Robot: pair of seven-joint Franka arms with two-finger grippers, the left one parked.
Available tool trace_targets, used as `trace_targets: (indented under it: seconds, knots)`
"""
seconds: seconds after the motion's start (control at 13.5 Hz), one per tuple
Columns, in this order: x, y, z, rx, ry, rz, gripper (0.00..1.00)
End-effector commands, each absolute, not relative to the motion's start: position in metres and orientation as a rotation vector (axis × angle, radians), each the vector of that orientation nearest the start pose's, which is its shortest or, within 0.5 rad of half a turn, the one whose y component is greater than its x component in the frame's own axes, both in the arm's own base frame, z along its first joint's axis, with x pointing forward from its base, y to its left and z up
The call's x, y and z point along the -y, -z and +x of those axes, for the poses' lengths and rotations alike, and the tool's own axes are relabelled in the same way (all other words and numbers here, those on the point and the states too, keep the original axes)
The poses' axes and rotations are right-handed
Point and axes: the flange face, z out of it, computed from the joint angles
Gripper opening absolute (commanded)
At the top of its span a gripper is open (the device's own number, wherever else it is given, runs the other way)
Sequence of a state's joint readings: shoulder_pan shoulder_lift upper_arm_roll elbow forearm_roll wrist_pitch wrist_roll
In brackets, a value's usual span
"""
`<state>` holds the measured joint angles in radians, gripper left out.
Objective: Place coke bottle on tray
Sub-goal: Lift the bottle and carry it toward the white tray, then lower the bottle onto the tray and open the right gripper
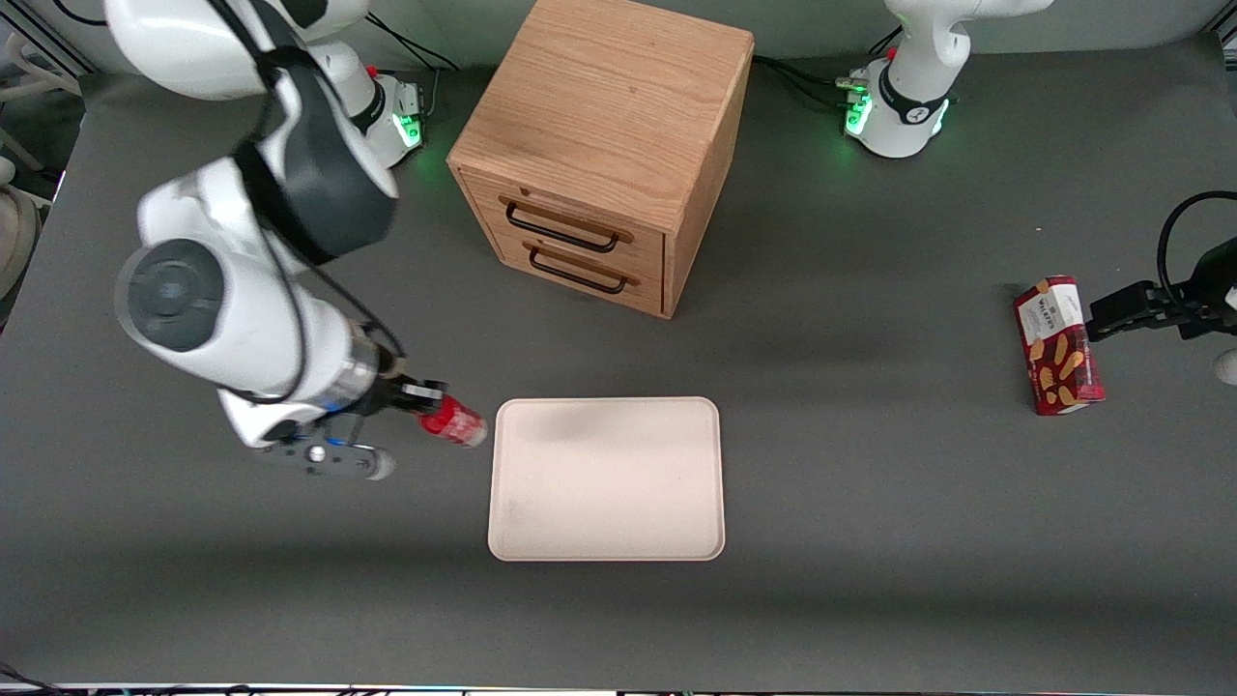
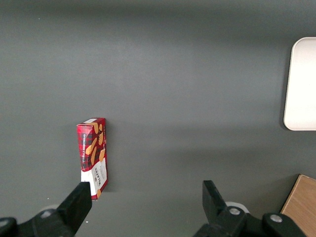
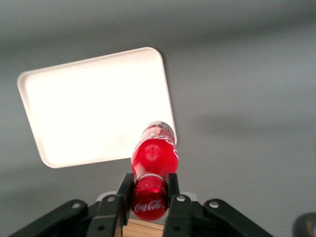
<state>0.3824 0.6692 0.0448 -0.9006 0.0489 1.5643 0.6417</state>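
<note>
My right gripper [image 1: 425,401] is shut on the coke bottle [image 1: 452,421], a small glossy red bottle with white script. It holds the bottle about upright in the air, beside the tray's edge toward the working arm's end. In the right wrist view the gripper [image 3: 148,190] clamps the bottle [image 3: 154,163] between both fingers [image 3: 124,192], with the bottle's end pointing toward the tray [image 3: 89,108]. The tray [image 1: 607,478] is a large flat cream-pink rectangle with a low rim, and nothing lies on it. It also shows in the left wrist view [image 2: 302,89].
A wooden two-drawer box [image 1: 604,145] stands farther from the front camera than the tray. A red biscuit box [image 1: 1057,345] lies toward the parked arm's end of the table; it also shows in the left wrist view [image 2: 94,156].
</note>
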Motion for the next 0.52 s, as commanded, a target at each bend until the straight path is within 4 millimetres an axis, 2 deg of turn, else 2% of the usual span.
trace_targets:
  seconds: [0.0,0.15,0.22,0.3,0.45]
  knots:
    - [-0.321,-0.507,0.674,-0.471,-0.002,-2.996,0.0]
    - [-0.324,-0.509,0.675,-0.448,0.02,-2.985,0.0]
    - [-0.319,-0.51,0.679,-0.457,0.037,-2.976,0.0]
    - [-0.318,-0.502,0.682,-0.449,0.042,-2.977,0.0]
    - [-0.317,-0.469,0.694,-0.459,0.027,-2.993,0.0]
